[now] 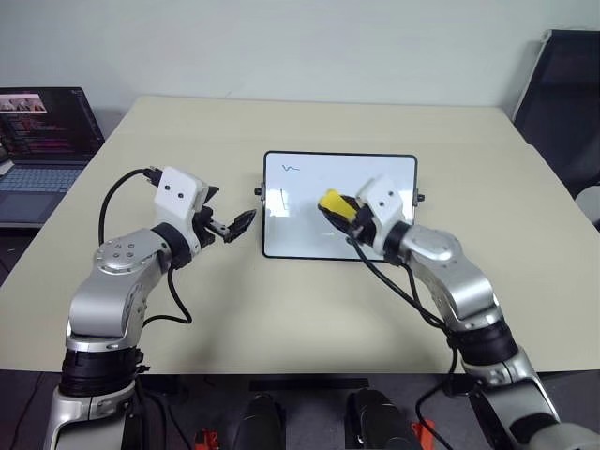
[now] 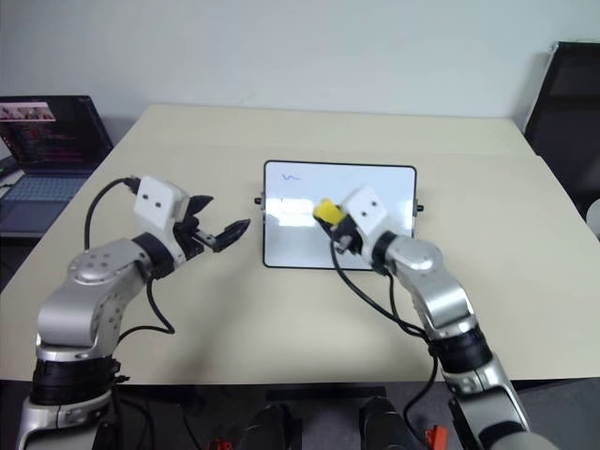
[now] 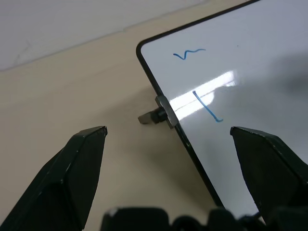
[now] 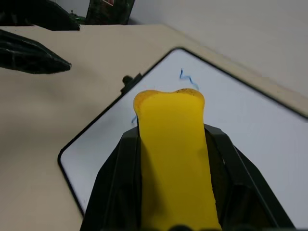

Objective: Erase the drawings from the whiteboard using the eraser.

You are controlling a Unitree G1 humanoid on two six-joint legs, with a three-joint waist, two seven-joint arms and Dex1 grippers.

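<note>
Eraser [image 4: 173, 159] sits clamped between our right jaws [image 1: 345, 216], which are closed firmly on its yellow body, its front end sticking out past the fingertips and hanging over the middle of the whiteboard [image 1: 375, 169]. The board lies flat on the worktop [image 1: 281, 309], directly under and ahead of those jaws. Two drawings remain: a wavy squiggle [image 3: 189, 53] near the board's far corner, well ahead of the eraser, and a short stroke [image 3: 206, 106] just ahead of it, close to the side knob [image 3: 153, 117]. Our left jaws [image 1: 236, 225] stand wide open and hold nothing, just off that same knobbed edge of the board, beside it but not touching.

To wipe well, we judge we should lower the eraser until its dark face lies flat on the glossy surface, then sweep over the stroke first and on toward the squiggle. The board may slide, so steadying its edge with the left jaws would help.
</note>
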